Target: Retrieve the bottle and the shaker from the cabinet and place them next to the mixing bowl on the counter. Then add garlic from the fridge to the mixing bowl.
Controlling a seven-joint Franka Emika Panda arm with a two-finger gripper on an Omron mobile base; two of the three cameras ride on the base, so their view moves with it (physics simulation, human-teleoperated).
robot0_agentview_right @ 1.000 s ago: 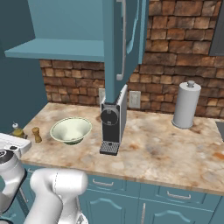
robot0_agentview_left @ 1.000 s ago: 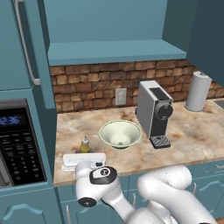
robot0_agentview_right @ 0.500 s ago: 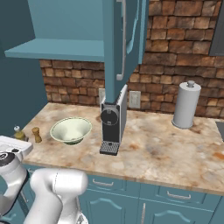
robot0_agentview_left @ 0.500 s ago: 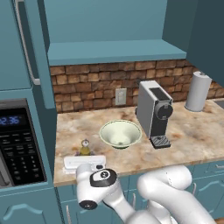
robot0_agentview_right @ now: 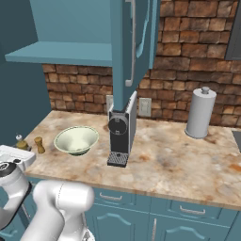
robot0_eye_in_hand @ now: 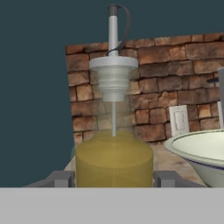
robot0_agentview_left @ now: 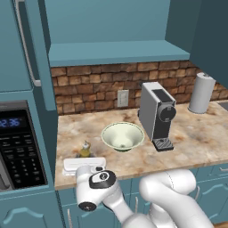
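The fingers (robot0_eye_in_hand: 61, 178) flank the bottle (robot0_eye_in_hand: 113, 153) at its sides, apparently clamped on it; actual contact is cut off by the frame's bottom. The bottle stands on the counter (robot0_agentview_left: 187, 142) left of the bowl (robot0_agentview_left: 122, 136), only its bottom hidden behind the hand. The shaker (robot0_agentview_right: 39, 144) stands beside it.
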